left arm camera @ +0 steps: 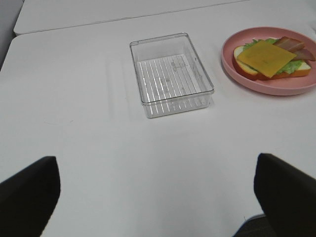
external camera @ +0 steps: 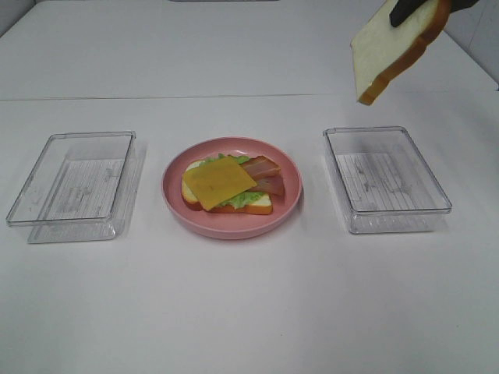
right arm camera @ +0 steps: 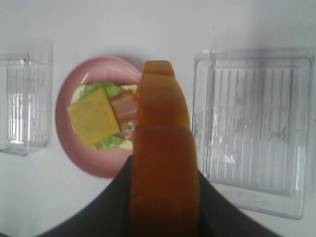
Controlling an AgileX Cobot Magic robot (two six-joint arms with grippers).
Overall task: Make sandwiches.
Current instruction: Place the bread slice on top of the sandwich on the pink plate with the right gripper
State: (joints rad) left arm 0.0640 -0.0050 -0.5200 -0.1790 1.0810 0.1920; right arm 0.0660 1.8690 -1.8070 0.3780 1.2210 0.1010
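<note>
An open sandwich (external camera: 228,185) lies on the pink plate (external camera: 173,195): a bread slice, green lettuce, bacon strips (external camera: 263,174) and a yellow cheese slice (external camera: 217,182) on top. It also shows in the left wrist view (left arm camera: 269,59) and the right wrist view (right arm camera: 101,118). My right gripper (external camera: 417,8) is shut on a second bread slice (external camera: 390,48) and holds it high above the right tray; its crust edge fills the right wrist view (right arm camera: 163,153). My left gripper (left arm camera: 158,197) is open and empty, high over bare table, out of the exterior view.
A clear plastic tray (external camera: 74,187) stands left of the plate, another (external camera: 386,179) right of it. Both hold nothing. The left tray shows in the left wrist view (left arm camera: 170,74). The white table has a seam along the back (external camera: 156,97).
</note>
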